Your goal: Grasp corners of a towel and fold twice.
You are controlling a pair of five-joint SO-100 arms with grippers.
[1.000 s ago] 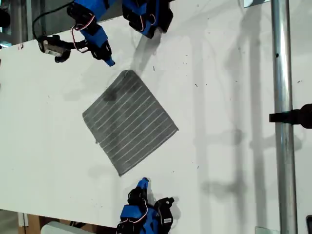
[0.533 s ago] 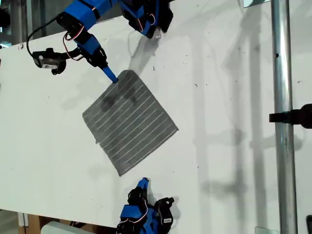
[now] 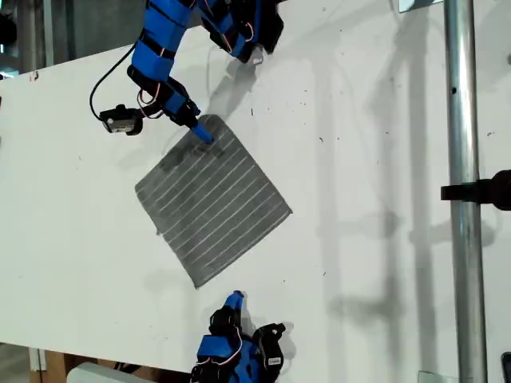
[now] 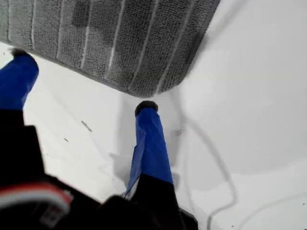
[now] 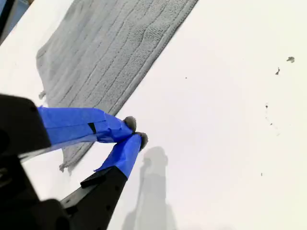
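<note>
- The towel (image 3: 211,202) lies flat on the white table (image 3: 367,263), turned like a diamond.
- Your first gripper (image 4: 81,81) sits at the towel's corner (image 4: 148,86) nearest the arm bases at the table's far edge. Its jaws are spread wide and hold nothing; one fingertip (image 4: 146,108) is just beside that corner.
- Your second gripper (image 5: 136,132) hovers off the towel's opposite corner, jaws nearly closed, empty.

first wrist view's edge cuts off the towel (image 4: 110,38).
</note>
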